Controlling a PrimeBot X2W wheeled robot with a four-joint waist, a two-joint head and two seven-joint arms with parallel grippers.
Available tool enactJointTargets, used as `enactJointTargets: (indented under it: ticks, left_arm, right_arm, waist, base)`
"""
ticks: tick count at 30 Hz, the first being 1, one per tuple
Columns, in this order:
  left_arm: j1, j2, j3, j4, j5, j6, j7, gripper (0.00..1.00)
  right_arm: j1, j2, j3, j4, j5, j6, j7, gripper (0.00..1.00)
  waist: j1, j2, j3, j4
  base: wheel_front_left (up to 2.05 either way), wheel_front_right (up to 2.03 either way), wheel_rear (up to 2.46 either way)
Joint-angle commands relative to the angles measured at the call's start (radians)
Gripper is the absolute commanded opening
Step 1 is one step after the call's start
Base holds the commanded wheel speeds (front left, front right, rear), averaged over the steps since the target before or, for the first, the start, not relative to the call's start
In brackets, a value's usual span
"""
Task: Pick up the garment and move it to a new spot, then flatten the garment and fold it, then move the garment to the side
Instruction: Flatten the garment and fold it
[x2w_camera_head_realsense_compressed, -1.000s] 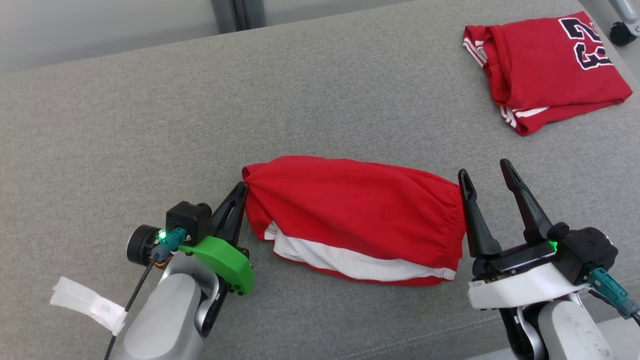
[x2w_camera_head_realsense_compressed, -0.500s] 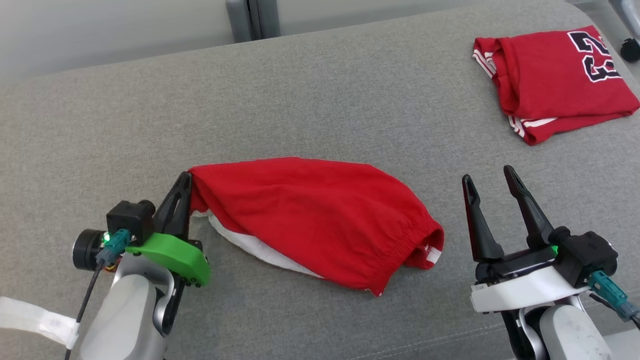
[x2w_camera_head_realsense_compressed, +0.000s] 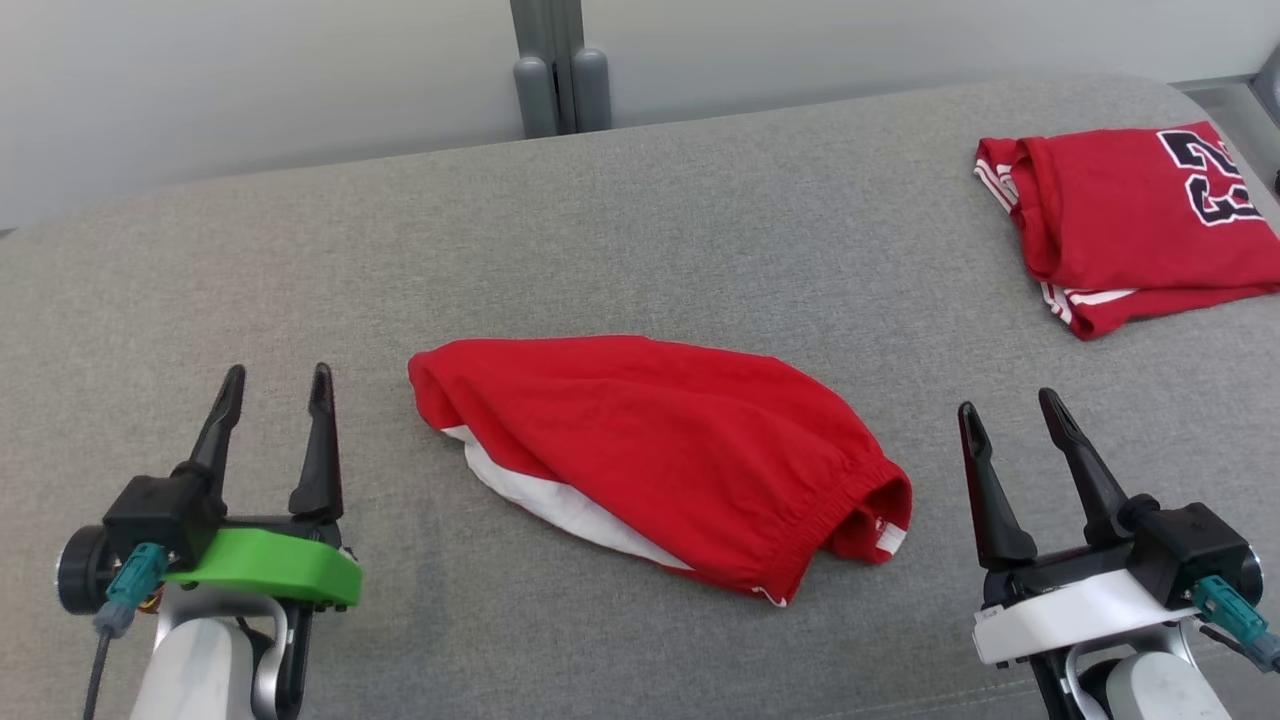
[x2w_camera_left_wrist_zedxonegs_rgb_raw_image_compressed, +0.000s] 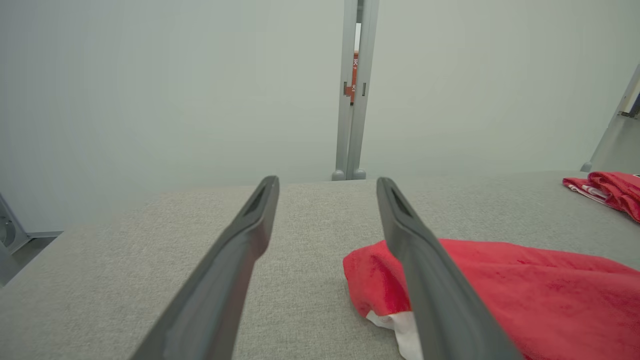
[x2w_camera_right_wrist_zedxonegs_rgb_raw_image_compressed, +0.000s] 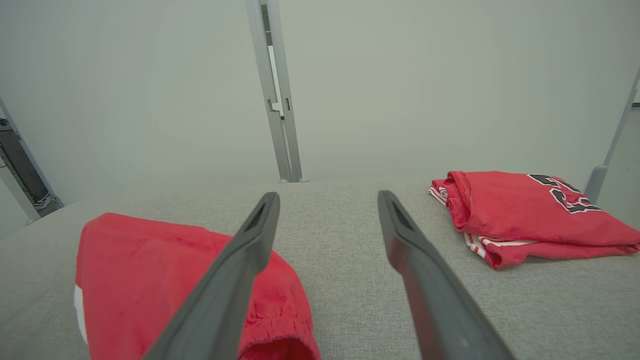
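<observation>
Lying on the grey counter (x2w_camera_head_realsense_compressed: 700, 220), the red garment (x2w_camera_head_realsense_compressed: 650, 455) sits loose between two open, empty hands.

The garment, roughly folded with a white band along its near edge and an elastic waistband at its right end, rests near the middle of the fabric-covered counter, and neither hand touches it. The left hand (x2w_camera_head_realsense_compressed: 278, 372) stands near its left end, fingers spread and holding nothing. The right hand (x2w_camera_head_realsense_compressed: 1006, 400) stands near the waistband end, also spread and holding nothing. A folded red jersey (x2w_camera_head_realsense_compressed: 1130, 220) with a dark number lies at the counter's far right corner, well apart. A grey post (x2w_camera_head_realsense_compressed: 560, 70) rises behind the far edge.
</observation>
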Motion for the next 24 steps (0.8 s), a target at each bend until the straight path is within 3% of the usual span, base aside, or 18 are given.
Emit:
enactJointTargets:
  ticks: [1,9,24]
  left_arm:
    - [0.025,0.0,0.02,-0.021,0.011,0.003,0.0,1.0]
    - [0.154,-0.026,0.12,-0.122,0.051,0.002,0.0,1.0]
    - [0.15,-0.062,0.107,-0.115,0.074,-0.01,0.0,1.0]
  right_arm:
    - [0.014,-0.004,-0.003,0.006,0.004,-0.002,-0.002,1.0]
    - [0.049,-0.016,-0.012,0.08,0.015,-0.002,-0.002,1.0]
    - [-0.003,-0.069,0.06,0.337,0.035,-0.002,-0.002,1.0]
  waist:
    - [0.0,0.0,-0.026,0.026]
    - [0.0,0.0,-0.054,0.061]
    - [0.0,0.0,-0.033,0.105]
  base:
    - [0.0,0.0,0.0]
    - [0.0,0.0,0.0]
    - [0.0,0.0,0.0]
